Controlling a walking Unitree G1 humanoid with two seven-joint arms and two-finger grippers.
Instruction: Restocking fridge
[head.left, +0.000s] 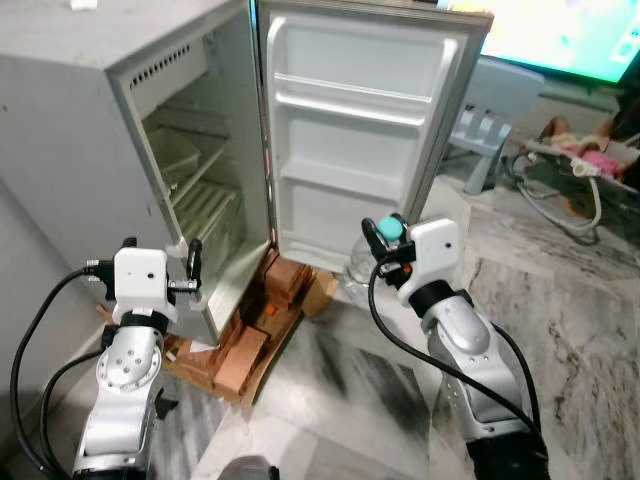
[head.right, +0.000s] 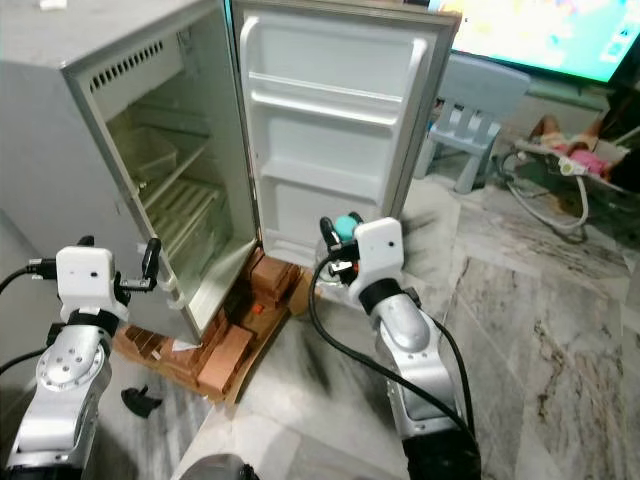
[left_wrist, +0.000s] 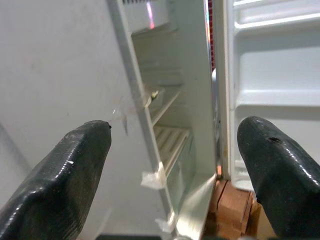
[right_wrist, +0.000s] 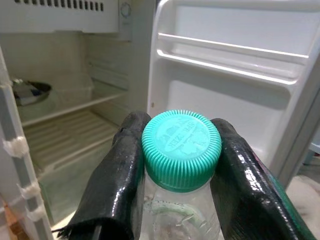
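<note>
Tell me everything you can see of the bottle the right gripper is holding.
The bottle is clear, plastic by its look, with a ribbed teal screw cap bearing embossed lettering. It stands upright, pinched just below the cap between the right gripper's two black fingers, in front of the open fridge door. Contents cannot be told.

Grey-veined marble floor (head.left: 560, 330) spreads before me, glossy under the light. A pale blue plastic chair (head.left: 487, 120) stands beyond, with white cables (head.left: 560, 205) looped on the floor beside it. A bright screen (head.left: 570, 35) glows along the far wall. Red bricks (head.left: 245, 350) sit on cardboard.
</note>
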